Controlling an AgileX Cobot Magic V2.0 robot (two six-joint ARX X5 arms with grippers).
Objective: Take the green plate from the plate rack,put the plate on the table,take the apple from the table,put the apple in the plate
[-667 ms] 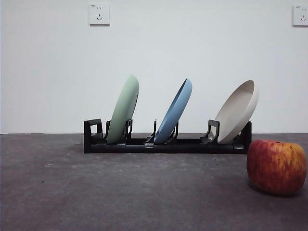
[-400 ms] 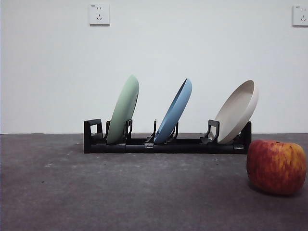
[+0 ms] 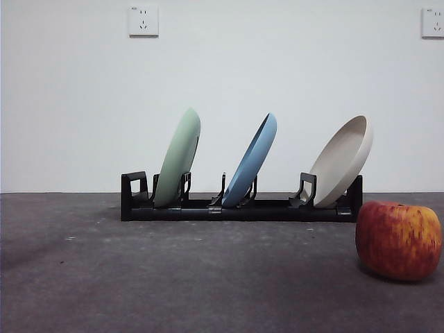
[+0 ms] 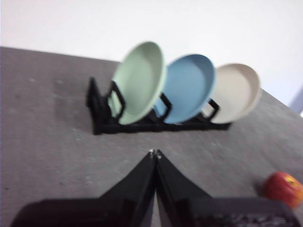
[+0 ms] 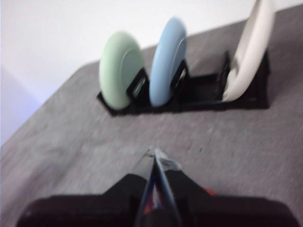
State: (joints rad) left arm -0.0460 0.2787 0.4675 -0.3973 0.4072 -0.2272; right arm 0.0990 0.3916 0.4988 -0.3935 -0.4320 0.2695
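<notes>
Green plate [image 3: 178, 158] leaning in rack [image 3: 239, 208], close beside blue plate [image 3: 250, 160]; apple [image 3: 398, 240] on desk [image 3: 173, 277]. Left tool [image 4: 154, 153] and right tool [image 5: 152, 152] both closed, empty, well short. Risk: clipping blue plate, dragging rack while lifting.

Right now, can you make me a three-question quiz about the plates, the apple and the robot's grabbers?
1. Where is the apple?
A. on the table
B. in the green plate
C. on the plate rack

2. How many plates stand in the plate rack?
A. two
B. three
C. four

3. How are the left gripper and right gripper?
A. both shut, holding nothing
B. both wide open
C. one holds the apple

Answers:
1 A, it sits on the grey surface, apart from the rack.
2 B, green, blue plate and beige plate.
3 A, each wrist view shows the jaws pressed together.
</notes>
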